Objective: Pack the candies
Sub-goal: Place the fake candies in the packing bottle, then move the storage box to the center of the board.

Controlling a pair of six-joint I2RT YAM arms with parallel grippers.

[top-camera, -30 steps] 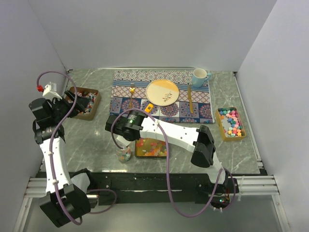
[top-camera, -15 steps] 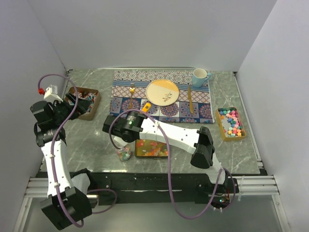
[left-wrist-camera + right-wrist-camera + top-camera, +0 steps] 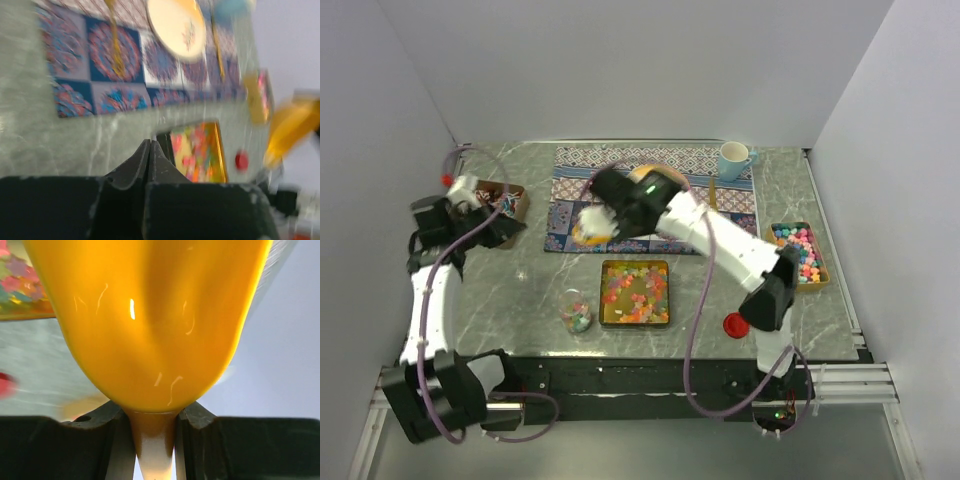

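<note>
**Mia:** What was the place like?

**Tom:** We saw a grey-green stone table (image 3: pixel 520 290) with white walls around it. A gold tin (image 3: pixel 635 264) sat near the front, in the middle.

**Mia:** Where were the candies (image 3: pixel 635 295)?

**Tom:** Most lay in the tin, a bright mix of pink, orange, yellow and green. A few more sat in the bottom of a small glass jar (image 3: pixel 577 296) just left of the tin. The jar stood upright with no lid on it.

**Mia:** What were the arms doing?

**Tom:** The right gripper (image 3: pixel 152 435) hung behind the tin, over the edge of a patterned mat (image 3: pixel 575 165). Its fingers were clamped on the thin handle of a yellow scoop (image 3: pixel 150 325). The left gripper (image 3: pixel 150 147) was far to the left of the tin and a bit behind it. Its fingers were pressed tight together with nothing between them.

**Mia:** What else did we see?

**Tom:** A red lid (image 3: pixel 735 323) lay on the table to the right of the tin. Further right stood a box (image 3: pixel 798 226) of bigger coloured sweets. Another box (image 3: pixel 515 190) was far left of the tin, beside the left gripper. A blue mug (image 3: pixel 733 158) stood well behind the tin, at the far right corner of the mat.
</note>
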